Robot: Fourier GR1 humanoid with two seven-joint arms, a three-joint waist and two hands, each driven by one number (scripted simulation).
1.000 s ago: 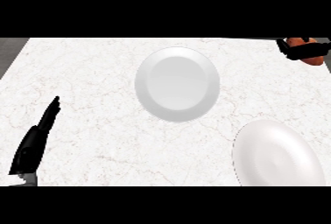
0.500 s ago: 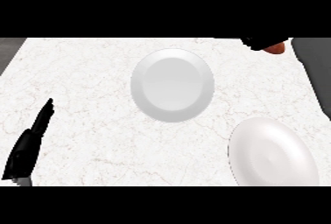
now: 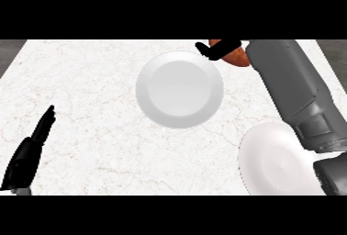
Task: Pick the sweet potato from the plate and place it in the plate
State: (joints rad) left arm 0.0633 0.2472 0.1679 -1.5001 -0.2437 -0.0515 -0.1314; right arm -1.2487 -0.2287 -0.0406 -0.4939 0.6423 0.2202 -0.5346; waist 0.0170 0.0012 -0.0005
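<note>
Since the earlier frame the right arm has come much further into view: its grey forearm [image 3: 295, 87] now runs from the lower right up across the counter [image 3: 88, 92], and the right hand [image 3: 218, 49] with the sweet potato [image 3: 235, 57] has moved from the far right corner to just beside the upper right rim of the middle plate [image 3: 179, 89]. That potato sits inside the hand, directly under and behind the black fingers, which are curled round it and cover most of its upper left part; only a bit of that part and its orange-brown lower end show, the lower end sticking out below and to the right of the fingers, next to the wrist. How its long axis lies I cannot tell with certainty, because too little of it is visible; the lower end points toward the lower right. It is near the plate's edge, but whether it is above the rim or only beside it is not clear. A second white plate [image 3: 274, 160] lies well apart from this hand, low at the right, partly hidden by the forearm. At the lower left edge the left hand [image 3: 30, 151] rests with fingers straight, holding nothing.
</note>
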